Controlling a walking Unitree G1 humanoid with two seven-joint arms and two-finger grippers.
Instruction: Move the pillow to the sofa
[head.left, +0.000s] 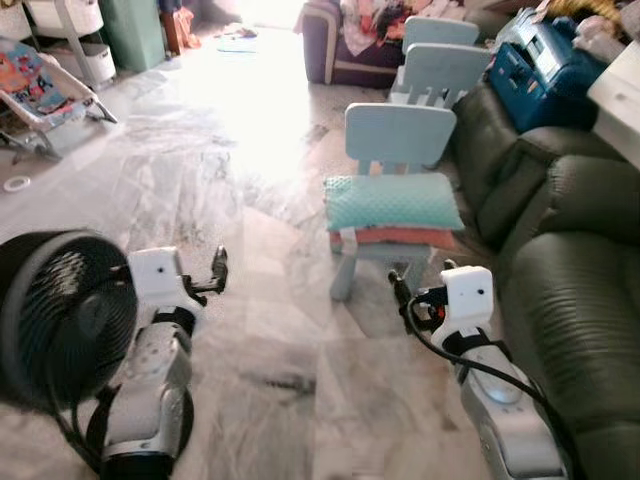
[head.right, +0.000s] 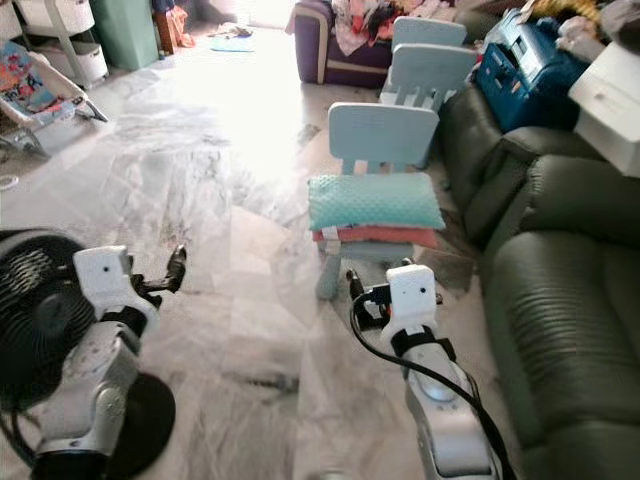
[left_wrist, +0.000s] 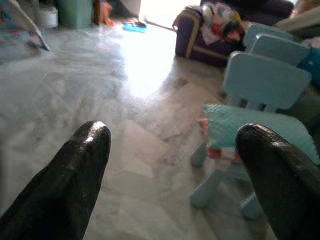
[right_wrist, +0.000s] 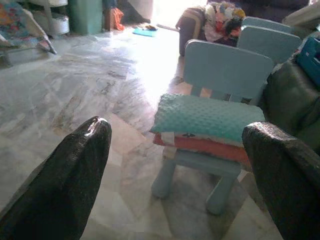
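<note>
The right gripper (head.left: 420, 290) is held out low with its fingers spread wide and nothing between them, and the teal pillow (head.left: 394, 201) lies just ahead of it and a little lower, flat on the seat of a small pale-blue chair (head.left: 398, 135), stacked on an orange cushion (head.left: 400, 237). The sofa (head.left: 575, 270) runs alongside that gripper on its outer side, close to the chair. The left gripper (head.left: 215, 268) is likewise parted and empty, well off to the other side of the chair, with a black fan (head.left: 60, 315) just behind and outside it. The risks from here look plain: the two cushions sit flush, so a low grab could catch the orange one too or drag both off; the chair looks light, and a push from the fingers could tip or shove it; a one-sided pinch on a soft pillow may slip as it swings toward the sofa
</note>
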